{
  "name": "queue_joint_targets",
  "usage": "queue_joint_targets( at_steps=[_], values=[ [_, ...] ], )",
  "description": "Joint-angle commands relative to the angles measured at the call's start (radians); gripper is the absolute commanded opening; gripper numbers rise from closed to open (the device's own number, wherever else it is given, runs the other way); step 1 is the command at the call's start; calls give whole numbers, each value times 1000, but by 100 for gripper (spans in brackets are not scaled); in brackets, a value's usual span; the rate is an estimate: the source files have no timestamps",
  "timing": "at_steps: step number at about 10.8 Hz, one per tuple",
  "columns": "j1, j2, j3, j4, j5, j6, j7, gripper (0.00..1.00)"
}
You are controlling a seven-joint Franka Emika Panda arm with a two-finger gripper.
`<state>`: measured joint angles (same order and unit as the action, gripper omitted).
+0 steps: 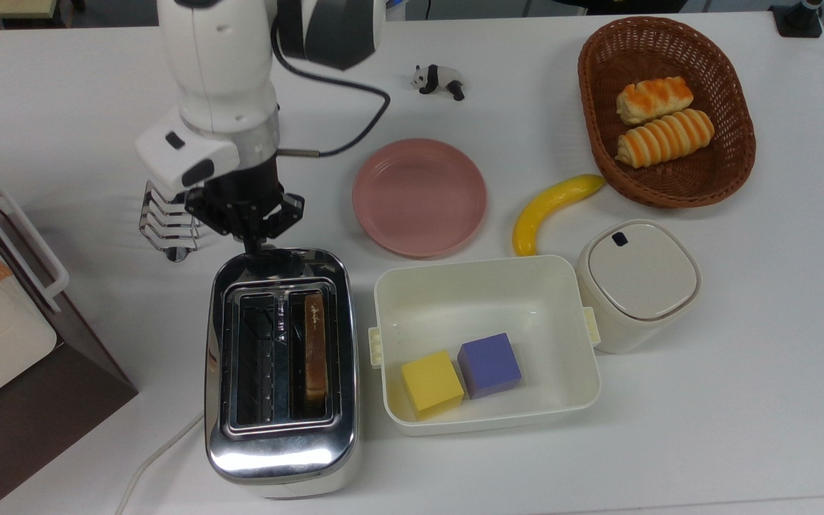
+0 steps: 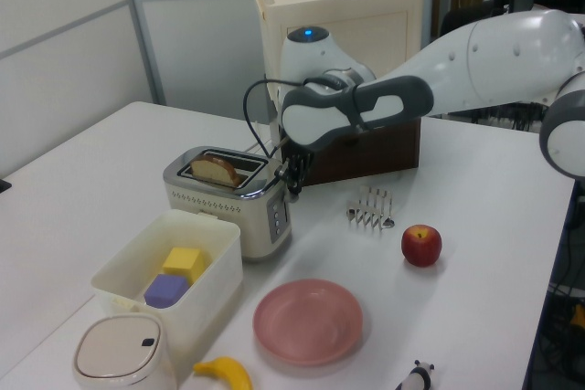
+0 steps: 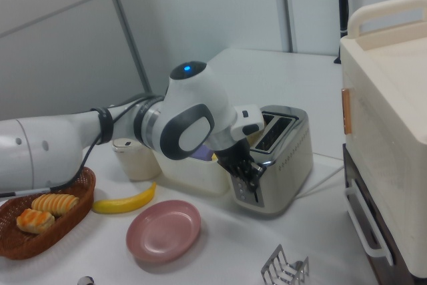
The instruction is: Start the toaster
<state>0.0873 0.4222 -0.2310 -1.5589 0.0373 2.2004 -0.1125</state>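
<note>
The toaster [image 1: 281, 368] stands near the table's front edge in the top view, long axis running front to back; the pincer [image 1: 253, 243], fingers together and empty, hangs right over its far, lever end

No text, brand, number or sign is showing clearly enough to be read anywhere in these views. The slice of toast [image 1: 315, 348] sitting in the toaster [image 1: 281, 368] is carrying a small dark mark near its top end in the top view, but it is not resolving into letters. A row of small markings is running along the toaster's long side in the right view, and these are too fine to make out as well.
</note>
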Motion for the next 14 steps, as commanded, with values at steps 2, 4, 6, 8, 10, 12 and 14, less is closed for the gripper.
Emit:
queue_joint_targets(
  at_steps=[2, 4, 6, 8, 10, 12, 14],
  values=[
    [2, 67, 10, 11, 9, 38, -30, 0],
    [0, 110, 25, 11, -3, 41, -39, 0],
    [0, 121, 32, 5, -10, 102, -41, 0],
    [-1, 101, 30, 10, -7, 101, -38, 0],
    [-4, 32, 32, 8, 0, 75, -36, 0],
    [-3, -32, 32, 10, 3, -16, -38, 0],
    [-3, -77, 32, 8, 6, -68, -38, 0]
  ],
)
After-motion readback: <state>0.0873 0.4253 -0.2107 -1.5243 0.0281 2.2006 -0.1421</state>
